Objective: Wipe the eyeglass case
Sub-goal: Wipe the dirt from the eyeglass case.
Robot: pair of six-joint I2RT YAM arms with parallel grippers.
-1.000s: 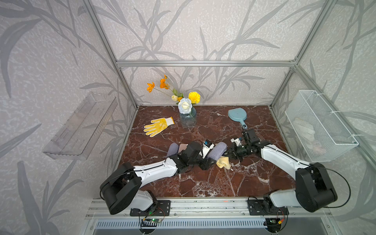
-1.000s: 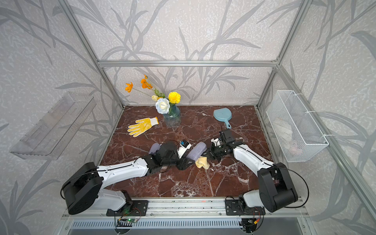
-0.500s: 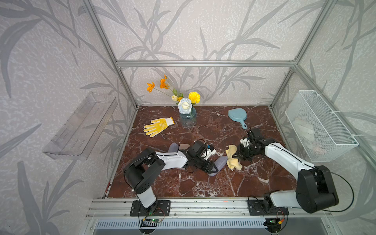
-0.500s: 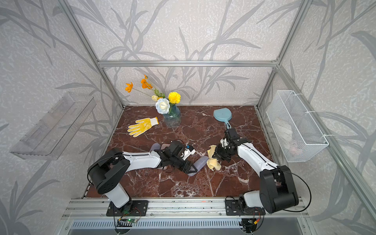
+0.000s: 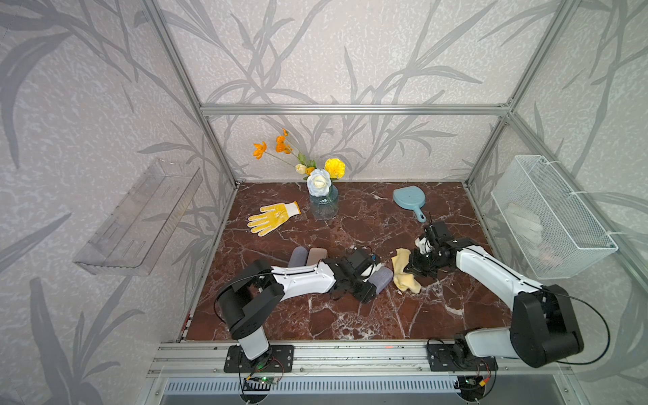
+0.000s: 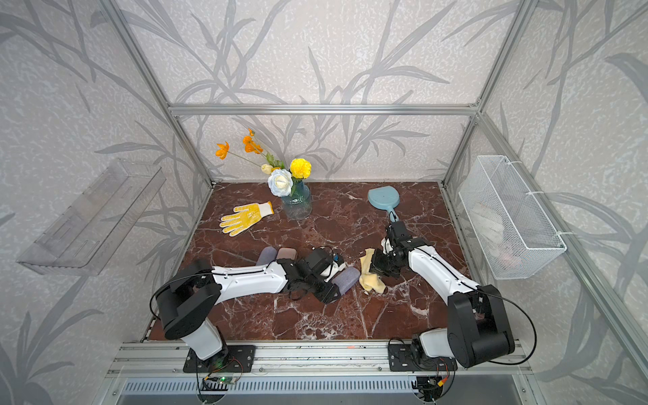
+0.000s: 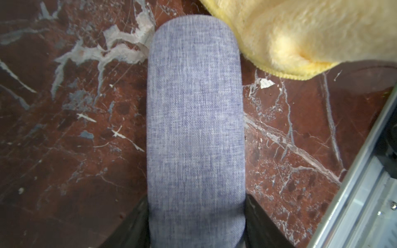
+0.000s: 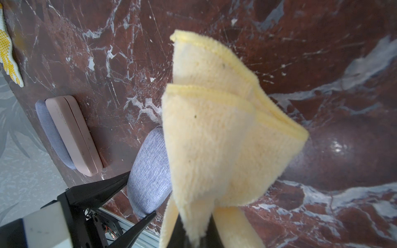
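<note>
The left gripper (image 7: 195, 214) has its two black fingers (image 7: 133, 227) laid flush against the long sides of the blue-grey eyeglass case (image 7: 195, 128), clamping one end of it. The case lies flat on the marble tabletop (image 5: 350, 322), near the middle and toward the front rail, with its free rounded end pointing at the other arm. The right gripper (image 8: 194, 234) is pressed together on a fold of the yellow cloth (image 8: 214, 139), which fans out from the pinch. In the left wrist view the cloth's hem overlaps one corner of the case's free end. In both top views the cloth hangs just beside that end, its lower part on the marble.

Behind the left arm, a pink case (image 5: 316, 255) and a second blue-grey case (image 5: 298, 255) lie side by side, touching. Farther back are a yellow glove (image 5: 271, 217), a vase of flowers (image 5: 323, 205) and a blue dustpan (image 5: 408, 201). A wire basket (image 5: 554, 224) hangs on the right wall.
</note>
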